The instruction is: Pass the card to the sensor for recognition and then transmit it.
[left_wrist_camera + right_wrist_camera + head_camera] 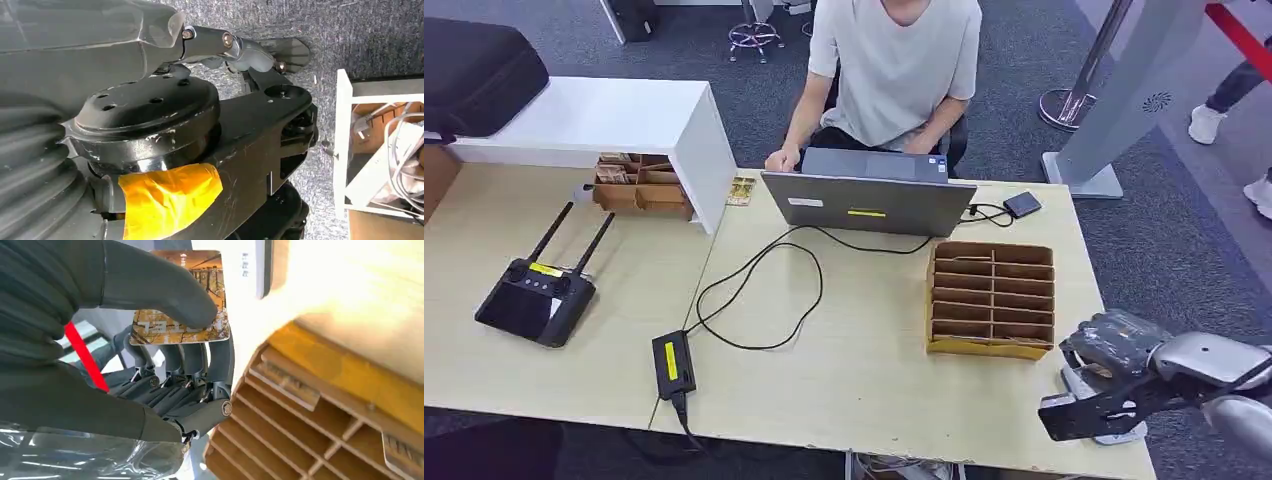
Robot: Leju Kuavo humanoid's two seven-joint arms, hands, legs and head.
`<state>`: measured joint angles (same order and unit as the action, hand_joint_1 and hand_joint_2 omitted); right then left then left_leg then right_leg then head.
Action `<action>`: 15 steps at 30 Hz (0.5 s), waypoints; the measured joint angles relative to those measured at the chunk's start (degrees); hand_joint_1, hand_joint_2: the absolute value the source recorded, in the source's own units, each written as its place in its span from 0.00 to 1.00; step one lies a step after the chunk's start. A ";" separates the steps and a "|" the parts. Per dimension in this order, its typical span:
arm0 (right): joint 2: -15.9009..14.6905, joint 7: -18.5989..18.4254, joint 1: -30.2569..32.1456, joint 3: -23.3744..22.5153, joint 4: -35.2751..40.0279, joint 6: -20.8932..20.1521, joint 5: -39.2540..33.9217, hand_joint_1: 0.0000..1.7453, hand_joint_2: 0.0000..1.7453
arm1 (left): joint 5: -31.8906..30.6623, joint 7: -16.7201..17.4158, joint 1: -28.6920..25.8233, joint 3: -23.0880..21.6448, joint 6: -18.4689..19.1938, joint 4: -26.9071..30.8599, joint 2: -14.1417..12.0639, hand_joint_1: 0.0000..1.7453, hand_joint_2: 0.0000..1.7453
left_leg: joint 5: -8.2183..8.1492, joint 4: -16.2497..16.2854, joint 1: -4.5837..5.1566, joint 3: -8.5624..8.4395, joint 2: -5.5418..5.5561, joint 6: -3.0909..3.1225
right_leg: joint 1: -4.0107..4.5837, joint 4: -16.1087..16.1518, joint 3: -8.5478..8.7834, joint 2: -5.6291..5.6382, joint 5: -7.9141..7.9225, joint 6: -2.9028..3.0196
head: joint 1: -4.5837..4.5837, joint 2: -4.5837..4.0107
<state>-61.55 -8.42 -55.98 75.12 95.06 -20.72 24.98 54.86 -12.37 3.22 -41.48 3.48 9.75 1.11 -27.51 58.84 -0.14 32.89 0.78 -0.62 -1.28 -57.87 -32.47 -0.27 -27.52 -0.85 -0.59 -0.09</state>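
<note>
Fingers (200,357) of the right hand (150,340) grasping the card (195,315).
You see it held beside the cardboard organizer (992,296) on the counter (844,370); left-hand fingers are open.

Dark grey carpet floor (754,95), light wood table (864,380), white shelf unit (614,120), grey stand (1124,100)
</note>
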 joint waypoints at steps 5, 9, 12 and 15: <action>0.00 -0.17 1.40 -1.20 -0.70 -0.31 0.77 0.77 1.00 | 0.17 0.00 0.00 0.00 -0.07 -0.02 0.00 0.00 1.00 | 0.00 0.00 0.01 0.00 0.00 0.00 | -0.01 0.00 0.00 0.00 0.00 0.00 | 0.00 0.00; 0.00 -0.07 1.70 -2.34 -0.68 -1.18 0.98 0.77 1.00 | 0.33 0.00 0.00 0.00 -0.07 -0.02 0.00 0.00 1.00 | 0.00 0.01 0.01 0.00 -0.01 0.00 | -0.01 0.00 0.00 0.01 0.00 0.00 | 0.02 0.00; 0.00 0.00 1.74 -2.93 -0.68 -1.60 1.14 0.77 1.00 | 0.33 -0.02 0.00 0.00 -0.07 -0.02 0.00 0.00 1.00 | 0.00 0.01 0.01 0.00 -0.01 0.00 | -0.01 0.00 0.00 0.01 0.00 0.00 | 0.00 0.00; 0.00 0.11 2.21 -3.80 -0.64 -2.38 1.51 0.77 1.00 | 0.35 -0.04 0.00 0.00 -0.07 -0.02 0.00 0.00 1.00 | 0.00 0.01 0.01 0.00 -0.01 0.00 | -0.01 0.00 0.00 0.01 0.00 0.00 | 0.02 0.00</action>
<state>-61.55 -8.31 -53.77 71.32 94.42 -23.10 26.49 55.21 -12.41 3.22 -41.48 3.41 9.73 1.11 -27.51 58.84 -0.14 32.89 0.77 -0.62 -1.29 -57.87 -32.47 -0.26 -27.52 -0.85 -0.57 -0.09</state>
